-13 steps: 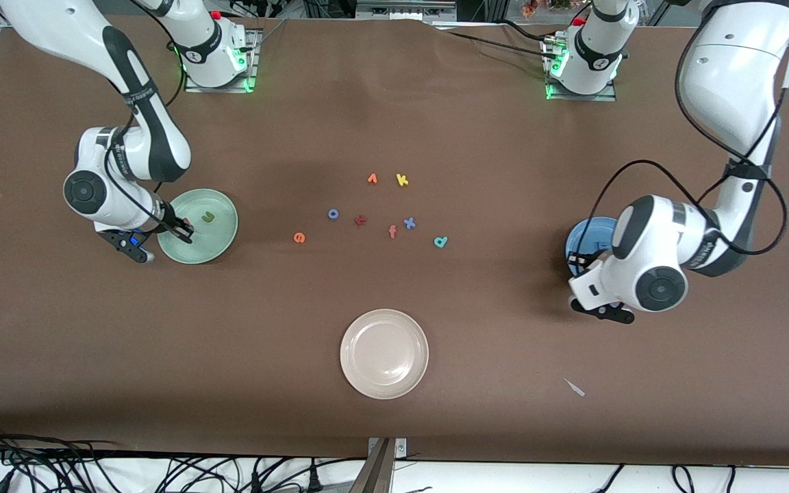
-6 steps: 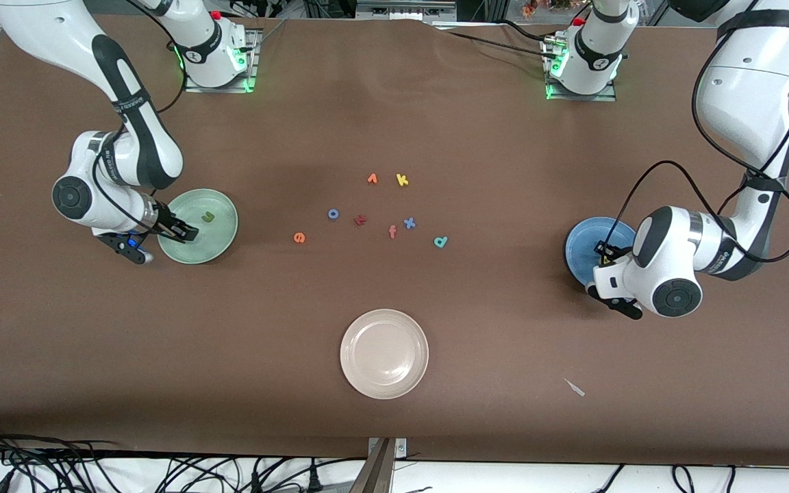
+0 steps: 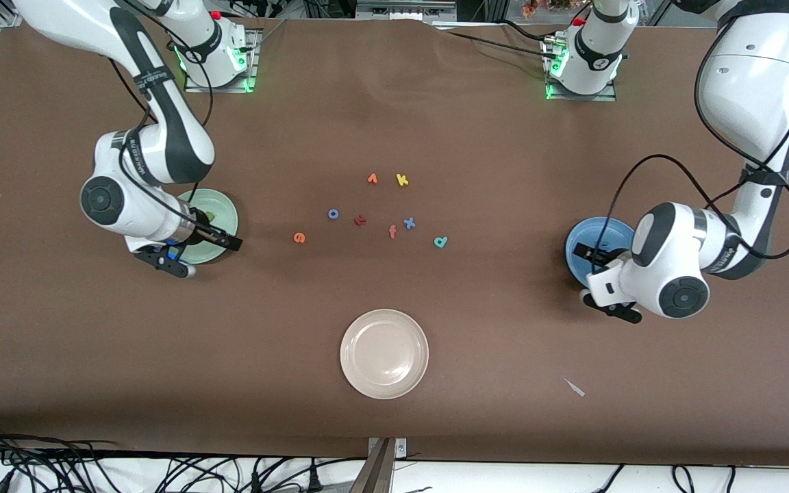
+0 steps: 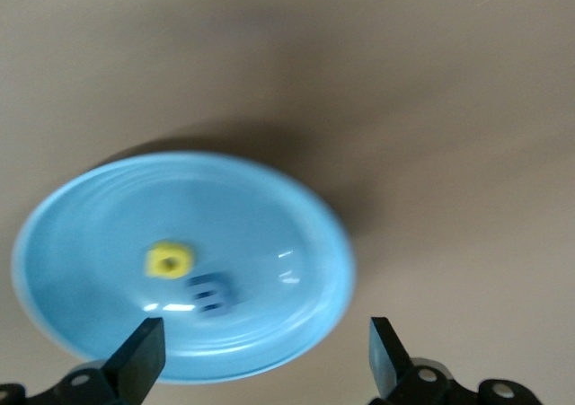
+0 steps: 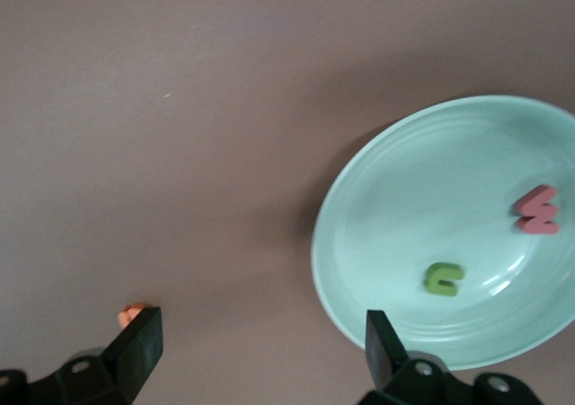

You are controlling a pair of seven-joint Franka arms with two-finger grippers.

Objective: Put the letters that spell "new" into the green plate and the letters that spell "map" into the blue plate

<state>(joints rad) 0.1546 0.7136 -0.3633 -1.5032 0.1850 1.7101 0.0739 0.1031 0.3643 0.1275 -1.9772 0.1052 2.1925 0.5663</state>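
On the brown desk (image 3: 477, 329), the orange "e" (image 3: 299, 237) looks light and soft; we'd pinch its edges. Both grippers' jaws stand apart, the left gripper (image 4: 260, 356) over the blue plate (image 4: 314, 216), the right gripper (image 5: 256, 351) by the green plate (image 5: 359, 207).

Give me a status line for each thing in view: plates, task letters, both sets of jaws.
green plate: holds two letters, olive "n" and pinkish-red "w"
blue plate: holds yellow "p" and blue "m"
orange "e": on the table, not yet plated
teal "a": on the table, not yet plated
beige plate: nothing in it
right gripper: jaws open, holding nothing, at the green plate's edge
left gripper: jaws open, holding nothing, over the blue plate
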